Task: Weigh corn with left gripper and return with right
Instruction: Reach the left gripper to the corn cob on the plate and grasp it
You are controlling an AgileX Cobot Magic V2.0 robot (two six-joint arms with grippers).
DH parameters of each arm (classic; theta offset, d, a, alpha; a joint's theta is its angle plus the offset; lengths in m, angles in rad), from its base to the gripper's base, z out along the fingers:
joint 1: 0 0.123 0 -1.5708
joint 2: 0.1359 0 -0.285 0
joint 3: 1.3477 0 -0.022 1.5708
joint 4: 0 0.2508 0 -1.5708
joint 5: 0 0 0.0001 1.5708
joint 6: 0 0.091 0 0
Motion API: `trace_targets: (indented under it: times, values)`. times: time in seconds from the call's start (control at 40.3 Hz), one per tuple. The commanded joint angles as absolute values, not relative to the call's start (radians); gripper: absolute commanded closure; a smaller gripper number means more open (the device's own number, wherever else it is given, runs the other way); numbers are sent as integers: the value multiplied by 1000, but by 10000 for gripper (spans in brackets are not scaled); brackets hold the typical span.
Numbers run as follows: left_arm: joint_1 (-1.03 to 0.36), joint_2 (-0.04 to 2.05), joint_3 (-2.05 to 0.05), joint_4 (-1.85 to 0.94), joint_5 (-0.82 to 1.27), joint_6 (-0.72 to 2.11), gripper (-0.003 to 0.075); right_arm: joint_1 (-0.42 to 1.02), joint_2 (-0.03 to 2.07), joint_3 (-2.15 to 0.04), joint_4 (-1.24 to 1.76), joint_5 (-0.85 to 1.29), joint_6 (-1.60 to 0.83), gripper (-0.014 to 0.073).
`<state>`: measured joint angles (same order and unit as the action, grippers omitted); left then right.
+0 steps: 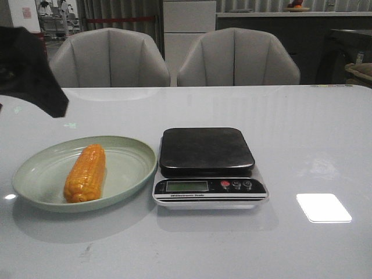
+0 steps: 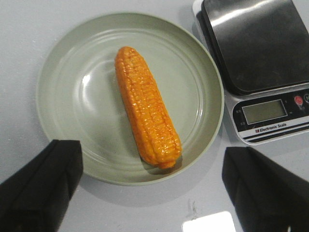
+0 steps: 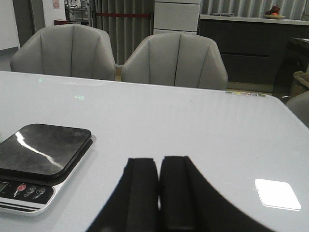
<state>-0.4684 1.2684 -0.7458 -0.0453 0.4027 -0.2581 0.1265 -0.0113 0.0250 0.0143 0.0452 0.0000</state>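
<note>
The corn (image 1: 85,173) lies flat in the green plate (image 1: 35,174), and the plate sits just beside the electronic scale (image 1: 208,168), on the side of the robot's left arm, its rim nearly touching the scale's body. The cob runs lengthwise from the near rim toward the far rim of the plate, slightly off the plate's middle. Nothing touches the cob.

Seen from the left wrist camera, the left gripper (image 2: 152,186) hangs above the plate with its jaws spread wide: one black finger (image 2: 41,183) shows outside the plate's rim on the side away from the scale, the other over the table near the scale's display (image 2: 263,111). The corn (image 2: 147,107) lies between them and below, ungrasped. In the front view only a dark, blurred piece of this arm shows, well away from the scale beyond the plate, so its height over the plate is hard to judge.

The scale's black weighing platform (image 1: 206,150) is bare. The right gripper (image 3: 159,193) is above the table (image 1: 302,133) on the scale's other side, well apart from it, its two fingers pressed together and holding nothing.
</note>
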Motion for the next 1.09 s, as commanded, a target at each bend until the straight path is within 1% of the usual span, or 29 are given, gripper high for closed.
trace_targets:
  times: [0.0,0.224,0.422,0.497,0.522,0.571,0.646,0.695,0.72,0.745,0.795,0.869,1.068]
  values:
    - [-490,1336,-816,-53,347,-278,81,126,-31,30,0,-35,0,428]
    - [-498,1526,-914,-53,361,-299,81,126,-31,30,0,-35,0,428]
    - [-498,1671,-991,-55,425,-309,81,126,-31,30,0,-35,0,428]
    - [-498,1715,-1016,-55,448,-343,94,126,-31,30,0,-35,0,428]
    - [-498,1723,-1019,-55,448,-353,106,126,-31,30,0,-35,0,428]
    - [-498,1736,-1026,-55,448,-367,158,126,-31,30,0,-35,0,428]
    - [-498,1743,-1039,-55,446,-375,284,126,-31,30,0,-35,0,428]
    - [-498,1743,-1051,-57,448,-375,416,126,-31,30,0,-35,0,428]
    - [-498,1741,-1058,-59,450,-375,450,126,-31,30,0,-35,0,428]
    - [-498,1739,-1068,-61,452,-375,535,126,-31,30,0,-35,0,428]
    - [-500,1732,-1087,-61,452,-375,624,126,-31,30,0,-35,0,428]
    - [-513,1714,-1123,-61,450,-372,583,126,-31,30,0,-35,0,428]
    - [-583,1699,-1245,-61,448,-372,587,126,-31,30,0,-35,0,428]
